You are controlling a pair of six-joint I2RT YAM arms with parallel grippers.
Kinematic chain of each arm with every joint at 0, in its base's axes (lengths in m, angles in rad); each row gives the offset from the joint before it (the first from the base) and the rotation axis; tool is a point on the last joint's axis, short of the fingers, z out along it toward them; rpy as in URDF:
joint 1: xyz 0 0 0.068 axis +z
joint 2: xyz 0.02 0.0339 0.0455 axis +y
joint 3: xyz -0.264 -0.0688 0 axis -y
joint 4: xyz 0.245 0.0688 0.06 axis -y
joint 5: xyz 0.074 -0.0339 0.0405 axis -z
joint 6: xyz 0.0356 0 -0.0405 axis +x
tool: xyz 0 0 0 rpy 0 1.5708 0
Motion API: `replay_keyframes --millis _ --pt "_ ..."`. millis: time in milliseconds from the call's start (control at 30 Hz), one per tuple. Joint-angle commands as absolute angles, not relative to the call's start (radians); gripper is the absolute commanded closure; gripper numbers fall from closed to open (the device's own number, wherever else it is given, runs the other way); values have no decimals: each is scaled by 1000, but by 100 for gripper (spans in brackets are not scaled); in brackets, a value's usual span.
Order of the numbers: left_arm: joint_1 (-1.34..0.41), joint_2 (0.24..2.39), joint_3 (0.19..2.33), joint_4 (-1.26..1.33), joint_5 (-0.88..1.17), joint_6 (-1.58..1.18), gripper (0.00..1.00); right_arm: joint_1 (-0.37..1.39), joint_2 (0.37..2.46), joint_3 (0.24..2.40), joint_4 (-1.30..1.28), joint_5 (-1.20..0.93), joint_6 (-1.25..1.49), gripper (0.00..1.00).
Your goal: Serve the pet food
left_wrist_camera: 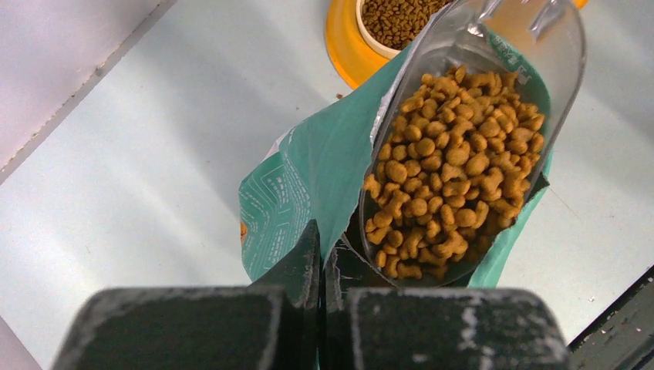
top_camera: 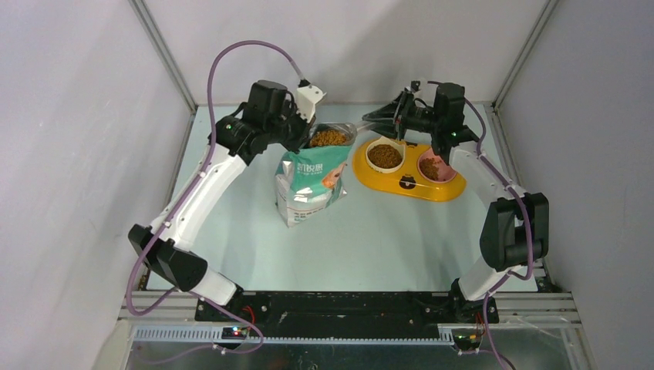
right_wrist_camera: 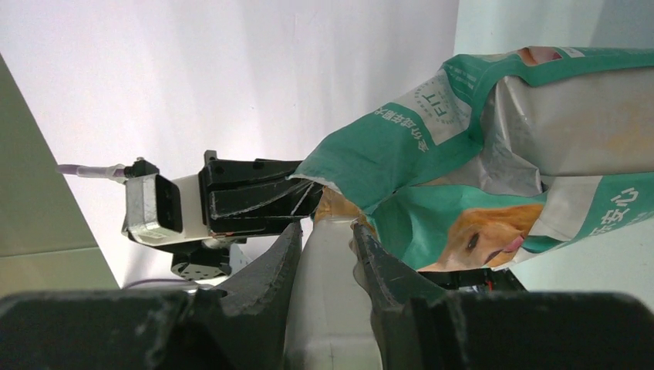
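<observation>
Scooping step, pouring not yet begun. Pinching rim of bag (left_wrist_camera: 308,177) with left claw (left_wrist_camera: 320,250), fully shut, holding mouth open. Gripping handle of clear scoop (left_wrist_camera: 493,46) with right claw (right_wrist_camera: 328,239), part-closed around it. Holding pet food (left_wrist_camera: 451,169) heaped in scoop at bag mouth; more lying in both bowls of yellow feeder (top_camera: 443,189), just right of bag on tabletop (top_camera: 254,247). Next, probably: carrying scoop right, level, over bowl, then tipping slowly; risking spill if tilting early.

From my right gripper (right_wrist_camera: 325,231) I see only the handle of the scoop (right_wrist_camera: 328,308); the bag (right_wrist_camera: 478,154) hides its cup. Beyond my left gripper (left_wrist_camera: 322,247), the yellow feeder (left_wrist_camera: 339,38) is cut off by the top edge.
</observation>
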State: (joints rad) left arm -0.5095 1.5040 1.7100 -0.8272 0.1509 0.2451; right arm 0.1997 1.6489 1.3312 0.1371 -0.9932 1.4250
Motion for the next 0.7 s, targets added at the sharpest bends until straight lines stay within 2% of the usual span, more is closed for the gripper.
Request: replay_keyframes --millis 0,667 --pt "-489 1516 1759 -874 63 304 100 131 1637 1324 225 -993 1474 100" --pt "-489 1528 1773 -879 55 296 100 16 1582 1263 305 -999 1535 100"
